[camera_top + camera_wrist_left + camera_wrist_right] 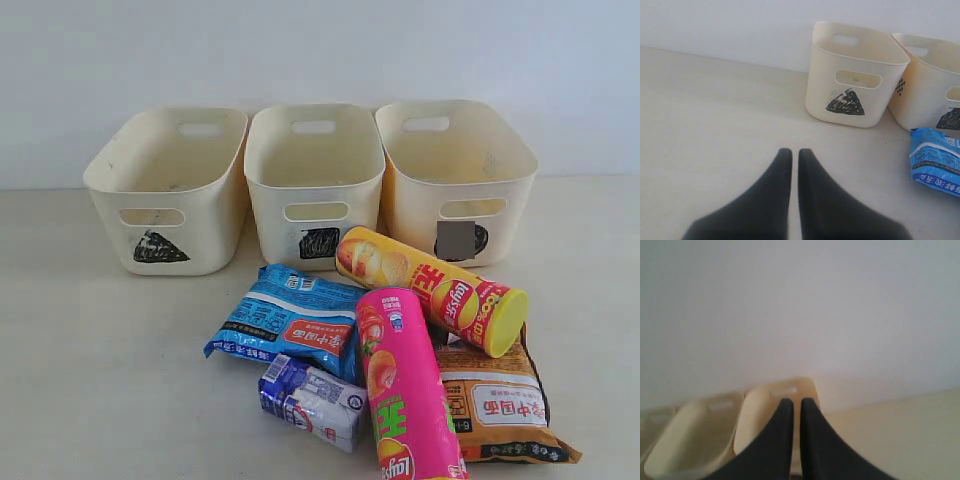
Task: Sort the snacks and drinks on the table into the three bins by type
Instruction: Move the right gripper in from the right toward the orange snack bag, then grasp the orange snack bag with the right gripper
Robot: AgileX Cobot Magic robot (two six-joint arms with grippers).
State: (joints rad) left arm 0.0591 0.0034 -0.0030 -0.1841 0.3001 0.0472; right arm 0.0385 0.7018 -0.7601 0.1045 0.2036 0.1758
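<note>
Three cream bins stand in a row at the back: triangle [205,230], square [270,215], circle [410,215]. In front lies a heap: the yellow-red chip tube [430,290], the pink tube [405,385], the blue packet [285,320], the orange-brown packet [500,405] and the white-and-blue carton [310,400]. The dark purple carton is hidden. Neither gripper shows in the exterior view. My left gripper [795,152] is shut and empty over bare table, short of the triangle bin [855,75] and left of the blue packet [935,162]. My right gripper [796,402] is shut and empty, high up, facing the wall.
The square bin [935,85] stands right of the triangle bin in the left wrist view. A second bin [700,432] lies beside the first in the right wrist view. A pale wall runs behind the bins. Bare tabletop [100,380] spreads left of the heap.
</note>
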